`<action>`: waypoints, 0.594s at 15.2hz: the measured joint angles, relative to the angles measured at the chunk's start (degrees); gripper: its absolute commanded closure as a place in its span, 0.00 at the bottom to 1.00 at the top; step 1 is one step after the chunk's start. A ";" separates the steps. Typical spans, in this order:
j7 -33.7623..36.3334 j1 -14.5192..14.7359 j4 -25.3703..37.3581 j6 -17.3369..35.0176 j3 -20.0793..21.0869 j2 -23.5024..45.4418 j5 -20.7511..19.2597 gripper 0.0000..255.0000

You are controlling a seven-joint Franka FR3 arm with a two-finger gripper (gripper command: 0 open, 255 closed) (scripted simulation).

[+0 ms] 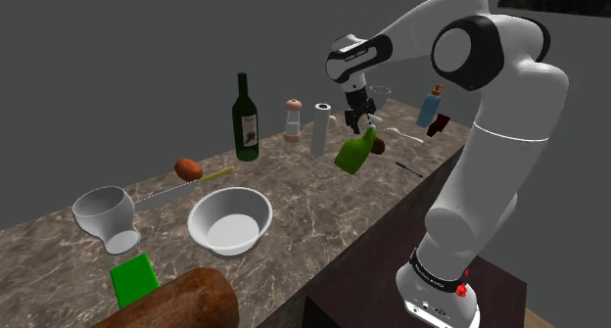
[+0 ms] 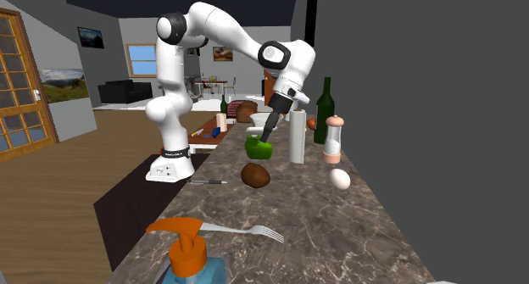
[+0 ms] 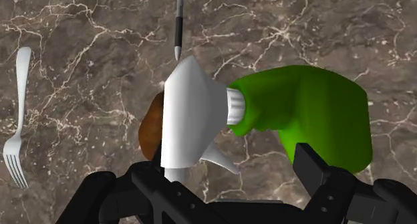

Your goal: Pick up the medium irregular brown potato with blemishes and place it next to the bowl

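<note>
Wide open at the end effector: black fingers well apart, clasping nothing. Between them, lying crosswise, a green spray bottle with a white head. Cannot tell whether the finger by the green body touches it. In the second exterior view, poised just above that bottle, pointing down at it.

Task's potato: dull brown, lumpy and rounded, darker in patches. Resting on the marbled bench, just beside the spray bottle at its 6 o'clock in that view, with a white egg off at 3 o'clock. From the wrist, half hidden behind the bottle's white head. White bowl well apart, at 8 o'clock of the end effector in the shoulder view.

Arm up from the stand, elbow high, forearm out toward 9 o'clock, wrist bent down.
</note>
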 measured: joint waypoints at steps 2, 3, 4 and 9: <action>-0.76 -1.04 3.20 -0.51 -0.87 4.70 -0.29 0.00; -1.31 -1.63 4.52 -1.01 -1.36 6.47 -0.57 0.00; -1.55 -2.14 5.64 -1.23 -1.77 8.34 -0.75 0.00; -2.46 -3.90 9.22 -1.39 -2.98 14.51 -1.28 0.00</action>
